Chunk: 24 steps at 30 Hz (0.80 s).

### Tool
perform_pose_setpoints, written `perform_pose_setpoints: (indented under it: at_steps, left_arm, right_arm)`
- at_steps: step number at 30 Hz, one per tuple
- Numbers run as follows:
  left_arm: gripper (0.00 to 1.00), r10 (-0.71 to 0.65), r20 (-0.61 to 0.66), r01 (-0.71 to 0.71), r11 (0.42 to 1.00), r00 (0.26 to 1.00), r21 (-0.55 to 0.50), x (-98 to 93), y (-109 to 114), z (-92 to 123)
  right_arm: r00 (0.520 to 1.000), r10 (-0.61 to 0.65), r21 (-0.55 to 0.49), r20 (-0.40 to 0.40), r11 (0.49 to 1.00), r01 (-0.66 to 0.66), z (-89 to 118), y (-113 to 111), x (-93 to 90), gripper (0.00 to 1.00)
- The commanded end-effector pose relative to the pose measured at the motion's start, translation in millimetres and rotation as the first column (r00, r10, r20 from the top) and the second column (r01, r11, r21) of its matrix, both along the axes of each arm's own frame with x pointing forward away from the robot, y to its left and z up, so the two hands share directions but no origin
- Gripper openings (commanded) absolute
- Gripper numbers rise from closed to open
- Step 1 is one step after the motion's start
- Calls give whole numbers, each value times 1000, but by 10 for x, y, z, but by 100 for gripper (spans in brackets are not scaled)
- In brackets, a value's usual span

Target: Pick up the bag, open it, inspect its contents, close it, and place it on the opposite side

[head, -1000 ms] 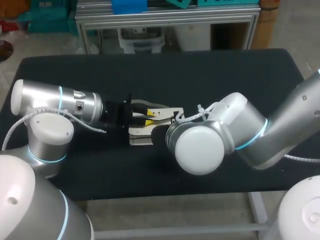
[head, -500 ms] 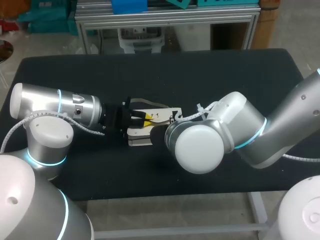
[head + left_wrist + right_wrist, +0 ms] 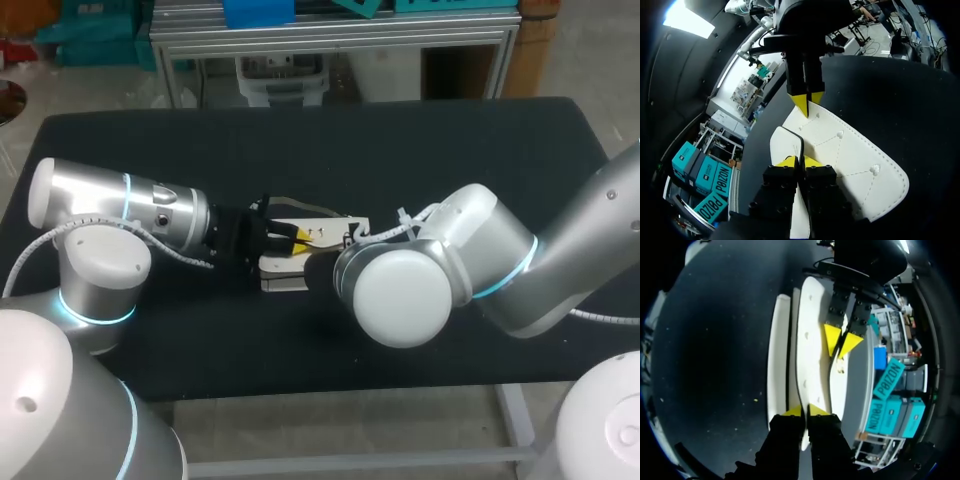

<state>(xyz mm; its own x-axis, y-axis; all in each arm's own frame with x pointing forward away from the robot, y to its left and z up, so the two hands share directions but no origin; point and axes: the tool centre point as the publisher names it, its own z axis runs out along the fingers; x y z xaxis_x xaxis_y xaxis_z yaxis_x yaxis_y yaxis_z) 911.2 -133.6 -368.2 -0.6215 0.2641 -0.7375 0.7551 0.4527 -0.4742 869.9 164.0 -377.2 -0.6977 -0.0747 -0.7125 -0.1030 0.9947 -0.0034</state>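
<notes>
A white bag (image 3: 322, 231) with stitched seams lies mid-table on the black table (image 3: 400, 150). My left gripper (image 3: 291, 238) comes in from the left and is shut on the dark-rimmed edge of the bag's flap; the left wrist view has that gripper (image 3: 800, 161) pinching the white flap (image 3: 855, 160). My right gripper (image 3: 804, 411) is shut on the opposite edge of the bag (image 3: 810, 330), and its yellow tips (image 3: 807, 98) face my left gripper. In the head view the right arm's wrist (image 3: 400, 295) hides its fingers. The bag's contents are hidden.
Black tabletop lies around the bag on all sides, with its far edge (image 3: 300, 110) beyond both arms. The bulky right arm (image 3: 480, 260) crosses the table's right half, close to the bag.
My left gripper's fingers have closed onto the bag's edge and the arm has shifted slightly to the right. The right arm has kept its grip and place.
</notes>
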Motion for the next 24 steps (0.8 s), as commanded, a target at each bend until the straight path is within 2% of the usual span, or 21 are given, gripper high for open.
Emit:
perform_pose_setpoints:
  at_steps: [1, 2, 3, 4, 8, 16, 17, 18, 19, 20, 24]
  left_arm:
    - [8, 30, -16, -30, 999, 999, -15, -23, 75, -9]
    - [42, 38, -25, -39, 999, 999, -29, -21, 107, 11]
    - [89, 46, -35, -48, 998, 998, -42, -19, 131, 35]
    - [100, 53, -45, -55, 997, 998, -56, -19, 153, 63]
    - [100, 66, -74, -74, 991, 995, -109, -41, 210, 208]
    - [100, 11, -117, -29, 988, 993, -151, -114, 309, 405]
    - [100, 0, -135, -22, 987, 991, -159, -119, 327, 438]
    - [100, -2, -142, -21, 986, 990, -164, -124, 342, 464]
    - [100, 0, -147, -25, 986, 989, -167, -128, 355, 486]
    - [100, -2, -160, -27, 984, 987, -174, -134, 368, 511]
    - [100, 19, -217, -60, 981, 976, -185, -129, 405, 599]
  right_arm:
    - [986, 81, 95, 144, 991, -96, -39, -12, -1, 0]
    - [986, 81, 95, 144, 991, -96, -39, -12, -1, 0]
    - [986, 81, 95, 144, 991, -96, -39, -12, -1, 0]
    - [986, 81, 95, 144, 991, -96, -39, -12, -1, 0]
    - [986, 81, 95, 144, 991, -96, -39, -12, -1, 0]
    - [986, 80, 97, 144, 991, -95, -28, -24, -10, 0]
    - [987, 78, 102, 143, 990, -94, -16, -26, -15, 6]
    - [987, 79, 104, 143, 990, -94, -3, -24, -21, 35]
    - [986, 80, 105, 144, 990, -95, 10, -19, -28, 77]
    - [986, 80, 106, 145, 990, -96, 28, -15, -37, 100]
    - [984, 87, 116, 155, 988, -106, 107, -7, -79, 100]
